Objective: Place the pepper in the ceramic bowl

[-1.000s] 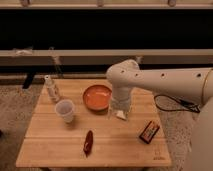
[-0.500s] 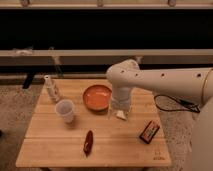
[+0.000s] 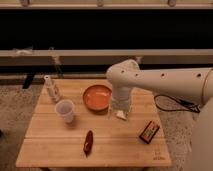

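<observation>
While the white arm reaches in from the right, the gripper hangs pointing down over the desk, just beside the right edge of the bowl; whether it is wide or narrow, I cannot tell. It carries nothing that shows. The pepper lies on the desk near the front edge, well apart from the gripper and in front of the bowl. A pale cup stands left of the bowl, and a red-and-black box lies to the front right.
</observation>
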Available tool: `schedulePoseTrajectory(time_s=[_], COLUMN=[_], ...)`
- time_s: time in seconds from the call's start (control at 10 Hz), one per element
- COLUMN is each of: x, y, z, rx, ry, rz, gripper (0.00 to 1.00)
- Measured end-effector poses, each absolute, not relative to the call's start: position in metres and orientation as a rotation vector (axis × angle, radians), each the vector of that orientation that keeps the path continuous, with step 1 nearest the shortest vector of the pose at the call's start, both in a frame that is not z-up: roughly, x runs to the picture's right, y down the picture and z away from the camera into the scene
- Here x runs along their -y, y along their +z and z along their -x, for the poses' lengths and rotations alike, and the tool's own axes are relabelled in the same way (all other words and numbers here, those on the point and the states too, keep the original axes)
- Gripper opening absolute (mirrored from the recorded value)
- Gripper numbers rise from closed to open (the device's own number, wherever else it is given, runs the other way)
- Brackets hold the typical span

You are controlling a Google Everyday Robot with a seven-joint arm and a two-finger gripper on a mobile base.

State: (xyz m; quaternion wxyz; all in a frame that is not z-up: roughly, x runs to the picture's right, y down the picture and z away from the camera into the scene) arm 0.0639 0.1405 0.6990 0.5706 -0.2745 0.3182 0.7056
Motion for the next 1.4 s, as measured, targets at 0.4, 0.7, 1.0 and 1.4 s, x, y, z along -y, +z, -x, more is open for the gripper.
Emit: schedulePoseTrajectory(time_s=[0.4, 0.7, 1.0, 1.4], x=[-0.141, -0.141, -0.153, -0.226], y=[0.699, 0.699, 0.701, 0.696], z=[-0.064, -0.064, -0.045, 0.017], rx=[-0.747, -0.748, -0.702, -0.602], ry=[1.656, 1.654, 1.601, 1.508], rz=[0.644, 0.641, 0.602, 0.598], gripper=[0.65, 0.65, 0.65, 0.65])
